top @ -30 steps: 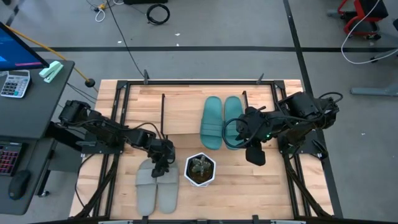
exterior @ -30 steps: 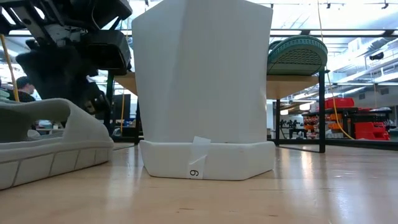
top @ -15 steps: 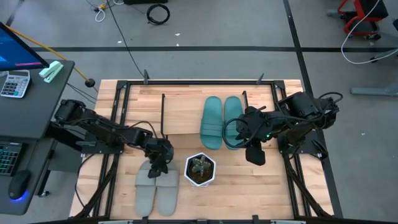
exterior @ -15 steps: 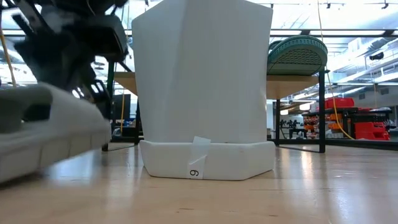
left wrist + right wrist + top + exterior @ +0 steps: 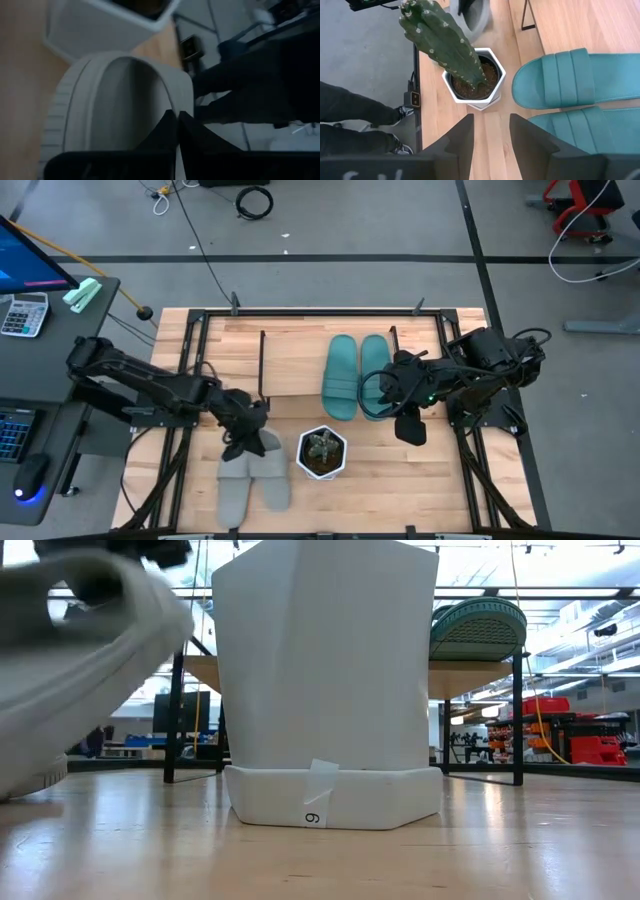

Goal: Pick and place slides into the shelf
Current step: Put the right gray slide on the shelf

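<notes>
Left tool [image 5: 243, 442] sits at the near-left of the surface [image 5: 420, 490], clenched on the strap end of one grey slide [image 5: 270, 470]. From the left wrist I see its two fingers [image 5: 176, 131] pinched together over that slide's edge. In the low view this slide [image 5: 80, 660] is tilted, its raised end up high, blurred. The other grey slide [image 5: 234, 492] lies flat just beside it, toward the left edge of the surface.

White hexagonal pot [image 5: 321, 453] with a cactus [image 5: 442, 37] stands immediately right of the grey pair, between them and the right arm. It is close to the held slide. In the low view it fills the middle and hides most of what lies behind.

Teal pair [image 5: 355, 376] lies side by side on the shelf board [image 5: 290, 370], at its right half. Left half of the board is bare. A thin dark side frame [image 5: 263, 365] of the shelf stands just behind the left tool.

Right tool [image 5: 385, 395] hangs by the near end of the teal pair, fingers [image 5: 462, 137] parted, grasping nothing. From its wrist I see the pot and both teal slides ahead.

Desk with a calculator [image 5: 24, 313] stands off the left side of the surface.
</notes>
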Tool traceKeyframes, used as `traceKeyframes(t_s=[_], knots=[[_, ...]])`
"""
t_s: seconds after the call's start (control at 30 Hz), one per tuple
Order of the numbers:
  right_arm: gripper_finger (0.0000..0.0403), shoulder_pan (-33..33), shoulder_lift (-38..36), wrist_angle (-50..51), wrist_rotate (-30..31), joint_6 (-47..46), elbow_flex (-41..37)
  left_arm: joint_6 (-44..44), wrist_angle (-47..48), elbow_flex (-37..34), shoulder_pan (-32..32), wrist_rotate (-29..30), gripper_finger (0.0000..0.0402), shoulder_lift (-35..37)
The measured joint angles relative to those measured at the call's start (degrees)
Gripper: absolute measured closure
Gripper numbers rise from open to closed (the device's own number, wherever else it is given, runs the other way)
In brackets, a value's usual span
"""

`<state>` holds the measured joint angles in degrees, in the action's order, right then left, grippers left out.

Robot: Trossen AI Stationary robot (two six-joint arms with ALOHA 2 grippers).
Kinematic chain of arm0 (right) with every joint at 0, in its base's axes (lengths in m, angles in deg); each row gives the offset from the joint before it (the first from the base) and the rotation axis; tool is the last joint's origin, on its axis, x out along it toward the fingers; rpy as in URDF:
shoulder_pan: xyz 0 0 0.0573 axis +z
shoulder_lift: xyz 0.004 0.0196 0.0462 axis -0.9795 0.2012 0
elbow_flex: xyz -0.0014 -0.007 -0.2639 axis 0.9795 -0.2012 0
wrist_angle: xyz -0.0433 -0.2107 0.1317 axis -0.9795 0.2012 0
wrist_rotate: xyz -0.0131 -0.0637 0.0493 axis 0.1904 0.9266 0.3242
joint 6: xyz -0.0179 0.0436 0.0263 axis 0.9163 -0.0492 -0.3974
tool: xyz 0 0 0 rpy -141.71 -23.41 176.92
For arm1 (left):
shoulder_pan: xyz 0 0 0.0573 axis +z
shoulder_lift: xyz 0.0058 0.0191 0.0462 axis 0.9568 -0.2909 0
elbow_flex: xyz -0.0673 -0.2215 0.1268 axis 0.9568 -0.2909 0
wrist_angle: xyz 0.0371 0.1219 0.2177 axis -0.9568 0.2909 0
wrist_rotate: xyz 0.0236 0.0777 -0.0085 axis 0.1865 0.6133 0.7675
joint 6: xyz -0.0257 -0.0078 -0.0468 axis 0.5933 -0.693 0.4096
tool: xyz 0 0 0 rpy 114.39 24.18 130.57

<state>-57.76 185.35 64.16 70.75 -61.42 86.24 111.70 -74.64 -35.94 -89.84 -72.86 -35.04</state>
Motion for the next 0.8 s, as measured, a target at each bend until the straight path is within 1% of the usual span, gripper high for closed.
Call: traceKeyframes(t_s=[0.17, 0.3, 0.37, 0.5, 0.63, 0.8], knots=[[0.0271, 1.07, 0.00, 0.00, -0.04, -0.01, 0.00, 3.55, 1.47, 0.00, -1.63, -0.25, 0.0393, 6.59], [0.0271, 1.28, 0.00, 0.01, -0.05, -0.03, 0.00, 6.08, 6.28, 0.02, -2.50, -0.18, 0.0393, 11.57], [0.0271, 1.25, 0.00, 0.00, -0.03, -0.43, 0.00, 7.17, 8.17, 0.00, -2.71, 0.73, 0.0393, 13.61], [0.0271, 1.30, 0.00, 0.00, -0.03, -0.99, 0.00, 7.22, 8.69, 1.09, -2.41, 2.19, 0.0394, 17.04], [0.0271, 2.09, 0.00, -0.01, 0.00, -1.58, 0.00, 4.61, 15.84, 7.31, -1.08, 3.62, 0.0394, 18.07], [0.0271, 3.28, 0.00, 0.00, -0.01, -3.03, 0.00, -2.39, 32.86, 19.84, 1.42, 6.36, 0.0394, 17.95]])
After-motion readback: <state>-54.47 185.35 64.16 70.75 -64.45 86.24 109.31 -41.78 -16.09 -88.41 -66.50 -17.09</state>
